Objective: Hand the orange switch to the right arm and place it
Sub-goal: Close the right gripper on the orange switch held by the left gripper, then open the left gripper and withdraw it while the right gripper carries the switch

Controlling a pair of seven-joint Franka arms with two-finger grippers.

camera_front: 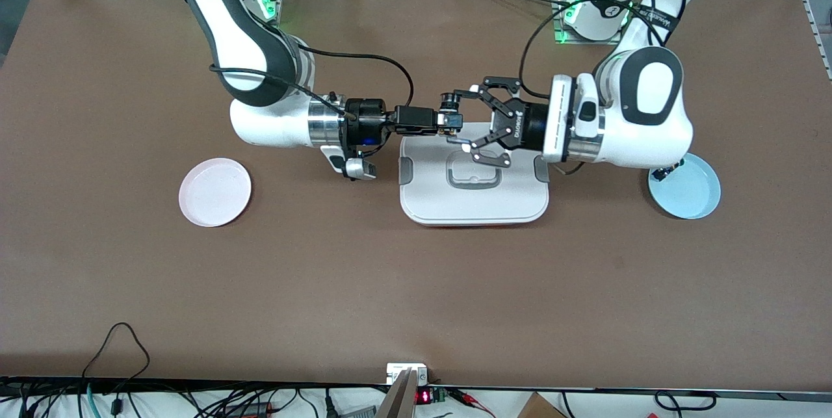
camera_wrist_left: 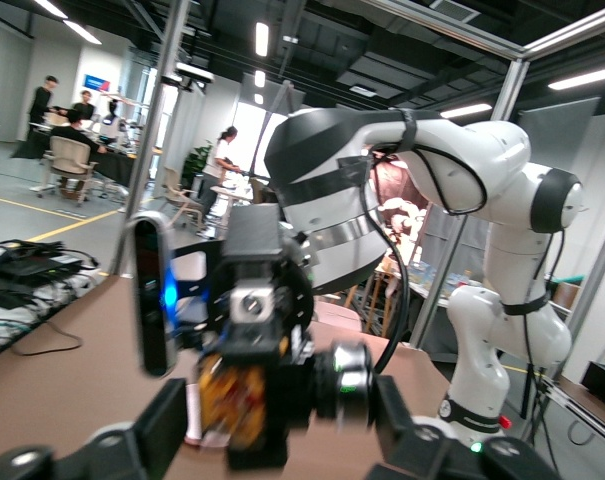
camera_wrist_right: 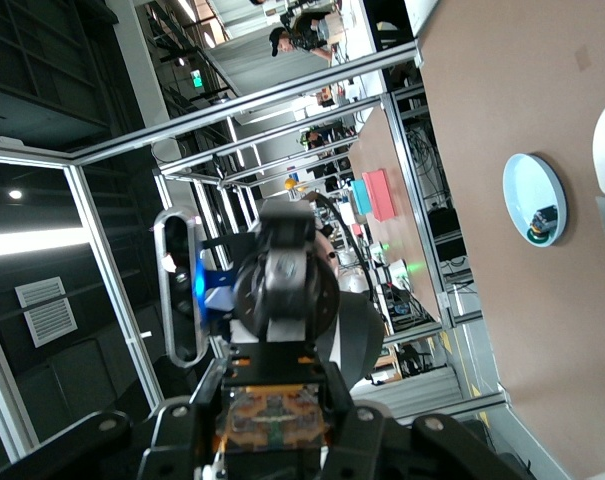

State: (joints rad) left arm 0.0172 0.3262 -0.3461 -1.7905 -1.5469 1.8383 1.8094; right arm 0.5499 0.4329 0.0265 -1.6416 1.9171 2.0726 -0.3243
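Both grippers meet in the air over the white container's edge nearest the robot bases. My right gripper point(camera_front: 450, 121) is shut on the orange switch point(camera_front: 448, 104), a stubby black cylinder with orange parts. In the right wrist view the switch's orange end point(camera_wrist_right: 272, 415) sits between my right gripper's point(camera_wrist_right: 272, 425) fingers. My left gripper point(camera_front: 464, 118) is wide open, with its linkage fingers on either side of the switch and not touching it. In the left wrist view the switch point(camera_wrist_left: 337, 382) stands between my left gripper's point(camera_wrist_left: 282, 435) spread fingers point(camera_wrist_left: 164, 420).
A white lidded container point(camera_front: 474, 200) lies on the table under the grippers. A pink plate point(camera_front: 215, 192) lies toward the right arm's end. A light blue plate point(camera_front: 689, 194) toward the left arm's end holds a small black switch point(camera_front: 662, 173).
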